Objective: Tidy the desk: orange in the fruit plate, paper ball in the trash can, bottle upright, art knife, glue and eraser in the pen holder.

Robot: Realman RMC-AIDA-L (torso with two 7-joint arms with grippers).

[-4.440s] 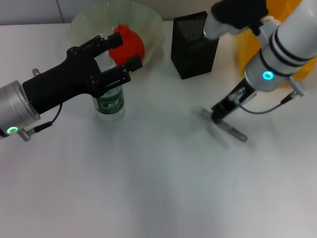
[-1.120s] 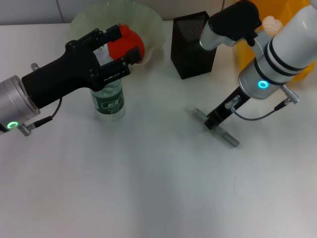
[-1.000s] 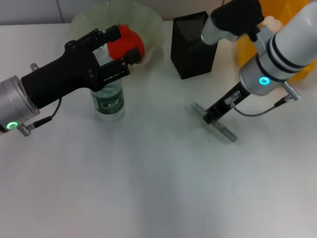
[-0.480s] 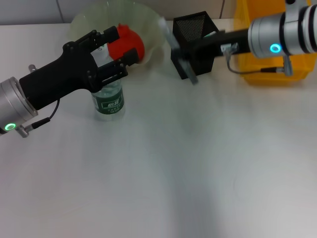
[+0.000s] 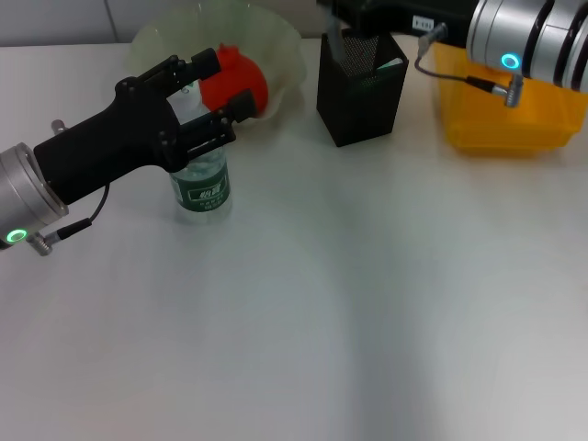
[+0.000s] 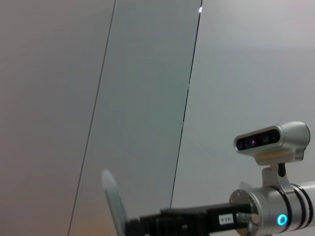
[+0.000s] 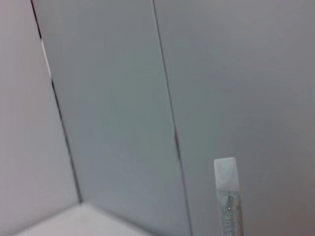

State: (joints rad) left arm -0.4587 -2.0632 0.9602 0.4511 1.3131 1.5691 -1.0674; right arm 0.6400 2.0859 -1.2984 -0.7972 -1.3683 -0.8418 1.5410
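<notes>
- Black left gripper (image 5: 220, 84) hovers at the neck of the bottle (image 5: 202, 184). Its fingers are spread, one on each side of the cap, and they do not press on it.
- The bottle stands upright on the white desk (image 5: 303, 312), directly under this gripper, so this step looks finished.
- Just behind the left fingers, the orange (image 5: 241, 78) lies in the pale fruit plate (image 5: 280, 41).
- Farther back, the right gripper (image 6: 135, 227) is clamped on the art knife (image 6: 112, 199) and holds it nearly upright. The mesh pen holder (image 5: 360, 87) stands directly below this gripper.
- Beside the pen holder, under the right arm, is the yellow trash can (image 5: 496, 119).
- The step in hand seems to be putting the art knife into the pen holder.
- The next move probably calls for lowering the knife straight into the opening and releasing it only when its tip is inside; a tilted knife could catch the rim.
</notes>
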